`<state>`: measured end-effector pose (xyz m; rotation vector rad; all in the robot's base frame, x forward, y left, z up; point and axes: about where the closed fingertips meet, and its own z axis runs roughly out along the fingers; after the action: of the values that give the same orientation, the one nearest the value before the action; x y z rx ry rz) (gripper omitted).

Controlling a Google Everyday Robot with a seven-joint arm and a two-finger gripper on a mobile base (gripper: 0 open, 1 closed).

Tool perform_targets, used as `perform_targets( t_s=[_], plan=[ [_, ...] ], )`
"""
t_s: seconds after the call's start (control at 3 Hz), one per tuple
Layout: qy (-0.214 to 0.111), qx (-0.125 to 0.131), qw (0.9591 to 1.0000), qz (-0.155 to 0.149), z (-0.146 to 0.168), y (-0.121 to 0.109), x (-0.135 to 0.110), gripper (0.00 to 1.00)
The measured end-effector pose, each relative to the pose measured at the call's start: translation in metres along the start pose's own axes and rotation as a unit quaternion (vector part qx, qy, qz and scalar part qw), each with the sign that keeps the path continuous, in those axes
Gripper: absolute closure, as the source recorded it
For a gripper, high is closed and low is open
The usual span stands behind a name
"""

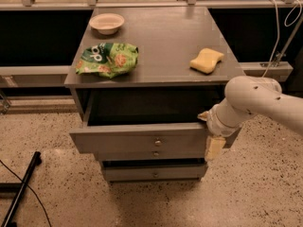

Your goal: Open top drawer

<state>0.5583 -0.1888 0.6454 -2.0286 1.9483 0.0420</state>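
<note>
Bowl [107, 22], chip bag [108, 59], sponge [206, 60] on cabinet top [165, 37].

The top drawer [118, 138] juts out, its dark well open from above, with the gripper [214, 146] crowding its right front corner.
</note>
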Motion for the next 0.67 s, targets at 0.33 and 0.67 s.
perform_targets(
  t_s=[0.33, 0.67],
  plan=[
    [0.011, -0.035, 0.9992, -0.017, -0.004, 0.021, -0.008, 0.24],
    [0.018, -0.064, 0.9973, -0.031, -0.004, 0.038, -0.015, 0.41]
  ],
)
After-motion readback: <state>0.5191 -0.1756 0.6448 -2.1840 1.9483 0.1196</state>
